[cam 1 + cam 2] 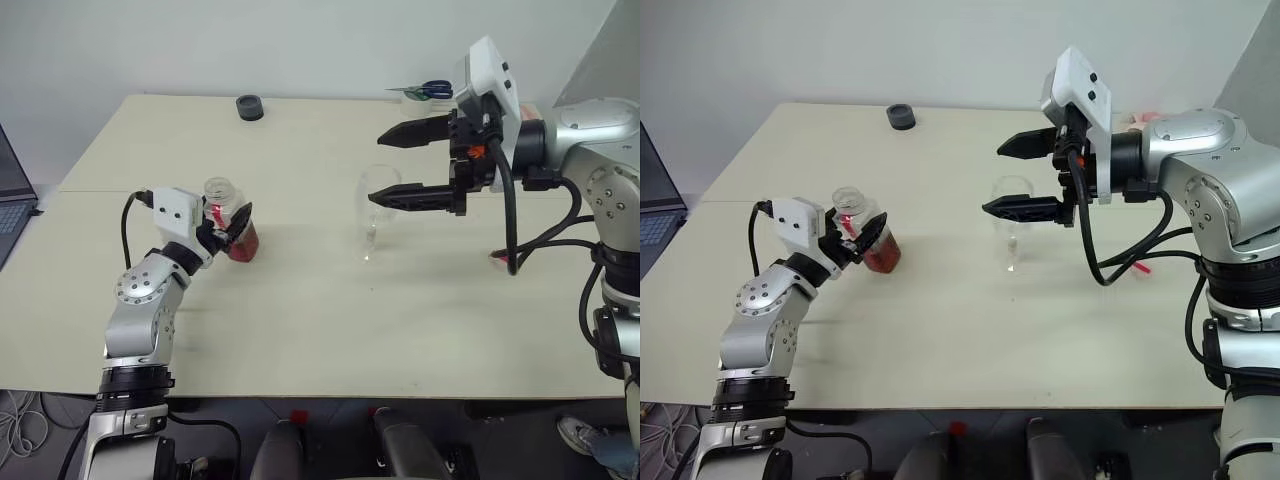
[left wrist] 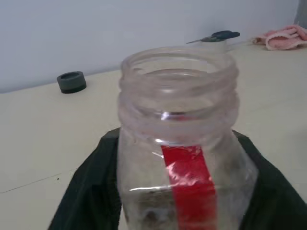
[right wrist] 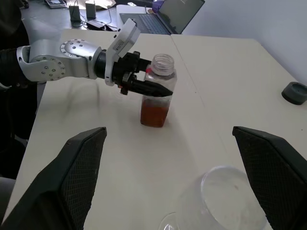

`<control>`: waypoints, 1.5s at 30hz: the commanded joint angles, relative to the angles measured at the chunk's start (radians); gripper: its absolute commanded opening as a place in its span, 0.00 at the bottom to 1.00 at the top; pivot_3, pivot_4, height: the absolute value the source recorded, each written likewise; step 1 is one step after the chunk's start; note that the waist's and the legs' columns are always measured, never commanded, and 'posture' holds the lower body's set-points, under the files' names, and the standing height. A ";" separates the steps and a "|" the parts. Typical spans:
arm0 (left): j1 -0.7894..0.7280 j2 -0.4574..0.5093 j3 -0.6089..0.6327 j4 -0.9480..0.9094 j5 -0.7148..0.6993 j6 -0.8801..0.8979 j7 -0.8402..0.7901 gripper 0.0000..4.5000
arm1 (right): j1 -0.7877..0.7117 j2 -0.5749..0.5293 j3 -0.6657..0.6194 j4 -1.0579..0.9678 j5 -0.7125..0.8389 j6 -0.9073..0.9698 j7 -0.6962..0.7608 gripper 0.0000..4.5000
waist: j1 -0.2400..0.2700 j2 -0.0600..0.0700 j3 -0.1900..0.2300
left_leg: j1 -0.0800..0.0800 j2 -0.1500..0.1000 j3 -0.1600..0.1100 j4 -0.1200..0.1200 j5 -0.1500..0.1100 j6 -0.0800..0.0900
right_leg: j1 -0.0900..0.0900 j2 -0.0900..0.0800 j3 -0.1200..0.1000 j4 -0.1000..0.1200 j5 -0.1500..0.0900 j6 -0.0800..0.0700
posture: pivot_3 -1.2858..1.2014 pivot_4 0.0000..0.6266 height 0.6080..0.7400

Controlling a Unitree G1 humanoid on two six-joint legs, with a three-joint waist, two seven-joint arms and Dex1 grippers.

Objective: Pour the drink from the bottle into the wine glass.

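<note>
Table [image 1: 300, 330]: pale and rectangular; you had every item below standing on it.
Right gripper [image 1: 400, 165]: you held it raised above the table's middle, fingers spread wide, gripping nothing, just beside the wine glass's rim.
Left gripper [image 1: 862, 238]: you had its black fingers closed on the bottle's sides.
Wine glass [image 1: 377, 222]: clear, stemmed, upright near the table's centre, well apart from the bottle.
Bottle [image 3: 157, 91]: upright toward the left edge, mouth uncapped, red label strip facing your left wrist.
Drink [image 3: 154, 113]: amber-brown, filling the bottle's lower part.
Scissors [image 1: 428, 90]: at the far edge, toward the right.
Dark cap [image 1: 250, 107]: round, near the far edge.
</note>
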 commanded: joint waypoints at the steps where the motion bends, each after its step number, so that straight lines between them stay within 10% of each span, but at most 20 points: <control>1: -0.019 0.001 0.013 -0.004 0.003 -0.040 -0.003 0.43 | -0.003 -0.017 -0.013 -0.036 -0.006 -0.001 -0.011 1.00 | 0.000 0.000 0.000 | 0.000 0.000 0.000 0.000 0.000 0.000 | 0.000 0.000 0.000 0.000 0.000 0.000 | 0.52 0.24 1.00; 7: -0.053 0.014 0.034 0.022 -0.015 -0.046 -0.012 0.43 | 0.070 -0.032 -0.014 -0.045 -0.064 -0.063 -0.042 1.00 | 0.001 0.000 0.000 | 0.000 0.000 0.000 0.000 0.000 0.000 | 0.000 0.000 0.000 0.000 0.000 0.001 | 0.52 0.24 1.00; 15: -0.383 0.078 -0.100 0.119 0.124 -0.078 -0.053 0.43 | 0.457 0.019 -0.322 -0.174 0.068 -0.159 -0.142 1.00 | 0.026 -0.007 0.003 | -0.002 -0.002 -0.003 0.002 0.000 0.000 | 0.000 -0.001 -0.004 0.000 0.000 0.000 | 0.52 0.24 1.00; 25: -0.653 0.025 -0.327 0.492 0.384 -0.457 -0.090 0.42 | 0.787 0.176 -0.383 -0.361 -0.020 -0.366 -0.372 1.00 | 0.019 -0.007 0.003 | -0.001 -0.002 -0.002 0.001 0.000 0.000 | 0.000 0.000 -0.001 0.001 -0.001 0.002 | 0.52 0.24 1.00; 45: -0.894 -0.080 -0.476 0.935 0.647 -0.914 0.020 0.42 | 1.184 0.070 -0.640 -0.539 0.163 -0.364 -0.383 1.00 | 0.023 -0.008 0.003 | 0.000 -0.003 0.000 0.003 0.000 0.000 | 0.001 0.001 0.002 0.001 -0.002 0.006 | 0.52 0.24 1.00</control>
